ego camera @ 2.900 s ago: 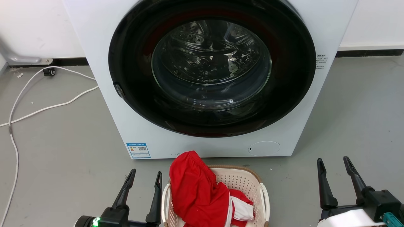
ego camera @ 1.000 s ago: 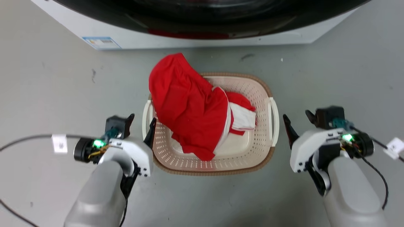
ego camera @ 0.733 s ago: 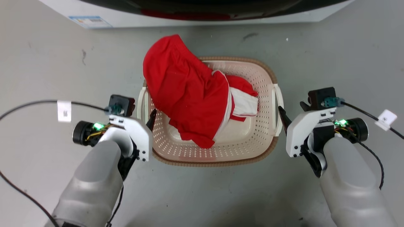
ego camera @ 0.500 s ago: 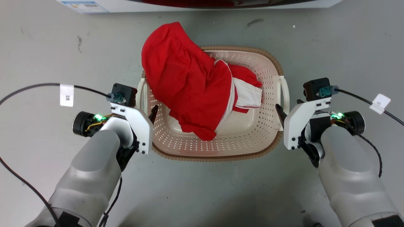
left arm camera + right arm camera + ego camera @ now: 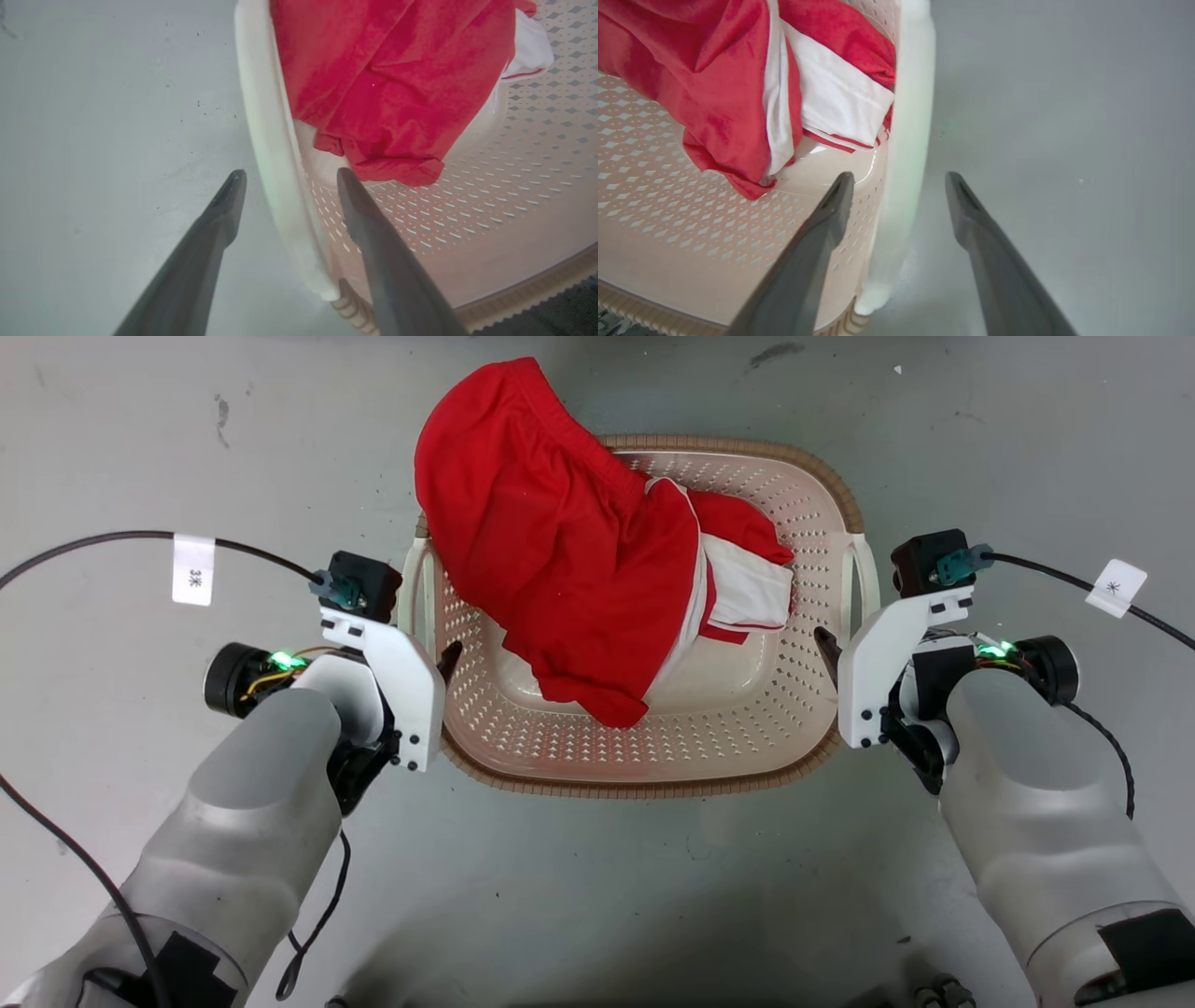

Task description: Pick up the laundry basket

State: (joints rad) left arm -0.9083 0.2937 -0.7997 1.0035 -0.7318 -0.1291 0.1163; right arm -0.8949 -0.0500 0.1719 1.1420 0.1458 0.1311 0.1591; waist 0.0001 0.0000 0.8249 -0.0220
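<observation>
**A:** How far along is the pickup?

**B:** The approach looks finished, but the grasp is not made. The laundry basket [image 5: 653,751] sits on the grey floor [image 5: 597,896] between the two grippers, and by the look of it it is not yet lifted.

**A:** How do the jaws stand?

**B:** The left gripper [image 5: 289,173] has its jaws spread apart, straddling the left white handle [image 5: 266,140]. One jaw is outside over the floor, the other is inside over the perforated wall, and the handle runs between them. Neither jaw appears to press on it. The right gripper [image 5: 899,176] mirrors that, with its jaws released on either side of the right white handle [image 5: 910,116].

**A:** And the load?

**B:** A red garment [image 5: 560,541] with a white panel is heaped inside, just beyond the tips of the inner jaws. On the left gripper's side it spills over the far rim. It seems clear of the right handle, but lies against the far end of the left one.

**A:** What remains, then?

**B:** Probably both pairs of jaws must close on their handles. Then the arms must raise the basket together and keep it level so the cloth stays in.
</observation>
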